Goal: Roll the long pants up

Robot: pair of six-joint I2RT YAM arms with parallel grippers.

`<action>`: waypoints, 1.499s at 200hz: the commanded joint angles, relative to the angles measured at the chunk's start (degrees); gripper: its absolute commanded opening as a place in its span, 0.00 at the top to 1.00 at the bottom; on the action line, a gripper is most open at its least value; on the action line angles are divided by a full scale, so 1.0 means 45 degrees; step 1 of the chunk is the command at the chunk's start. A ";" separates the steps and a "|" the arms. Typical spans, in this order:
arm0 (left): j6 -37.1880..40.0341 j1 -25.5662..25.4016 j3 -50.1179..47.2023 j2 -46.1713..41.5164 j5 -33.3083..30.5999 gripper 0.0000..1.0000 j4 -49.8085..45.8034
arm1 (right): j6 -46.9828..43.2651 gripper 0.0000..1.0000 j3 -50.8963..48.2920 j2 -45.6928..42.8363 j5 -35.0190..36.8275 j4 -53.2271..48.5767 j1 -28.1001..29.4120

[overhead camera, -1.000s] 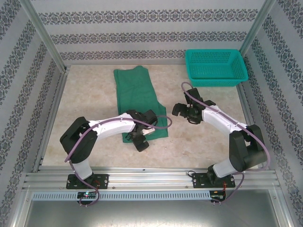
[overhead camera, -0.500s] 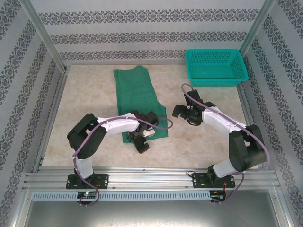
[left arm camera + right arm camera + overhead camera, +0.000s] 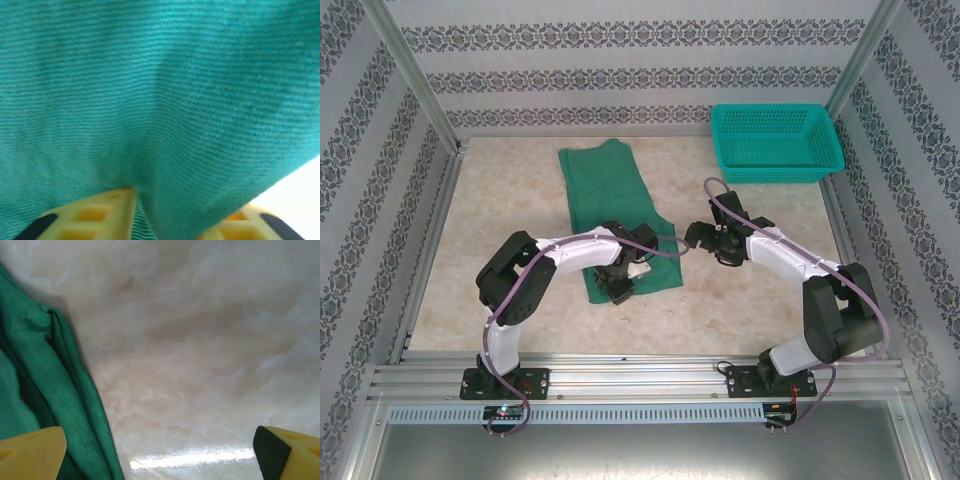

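Pinching the long pants (image 3: 610,190), left fingers (image 3: 90,220); right fingers (image 3: 30,452) wide open, empty, beside the edge.

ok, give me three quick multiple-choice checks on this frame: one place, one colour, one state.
1. Where does the teal basket sit? A) on the pants B) far right corner of the table C) near left corner
2. What colour are the long pants? A) red B) white C) dark green
3. How is the right gripper? A) open above the table B) shut on the basket C) shut on the pants

1 B: it stands at the far right, apart from the pants.
2 C: green cloth in every view.
3 A: its fingers stand wide apart, nothing held.
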 commanded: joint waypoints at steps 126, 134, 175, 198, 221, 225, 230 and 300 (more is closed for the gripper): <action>-0.0761 -0.0024 0.4206 0.0749 0.4954 0.62 -0.3727 | 0.0528 0.31 -0.0961 -0.1705 -0.1846 -0.1124 -0.0031; -0.0780 -0.0024 0.4069 0.0668 0.4609 0.60 -0.3808 | 0.0891 0.30 -0.1263 -0.1824 -0.2265 -0.0956 -0.0004; -0.0480 -0.0024 0.2108 -0.0757 0.3740 0.38 -0.2874 | 0.3897 0.22 -0.3220 -0.2416 -0.4422 0.1507 0.0811; -0.0661 -0.0024 0.1254 -0.1234 0.2876 0.38 -0.1718 | 0.4488 0.22 -0.3024 -0.1980 -0.4203 0.2020 0.1735; -0.0642 -0.0024 0.0791 -0.1124 0.1753 0.37 -0.0958 | 0.4688 0.22 -0.2534 -0.1281 -0.4260 0.2368 0.2043; -0.0626 -0.0024 0.0742 -0.1014 0.1695 0.37 -0.0881 | 0.4658 0.22 -0.2466 -0.1163 -0.4215 0.2351 0.2073; -0.0621 -0.0024 0.0706 -0.0853 0.1560 0.37 -0.0861 | 0.4622 0.22 -0.2376 -0.1047 -0.4194 0.2306 0.2077; -0.0538 -0.0025 -0.0621 -0.0463 0.1781 0.35 0.0460 | 0.4462 0.22 -0.1988 -0.0258 -0.4338 0.1930 0.1880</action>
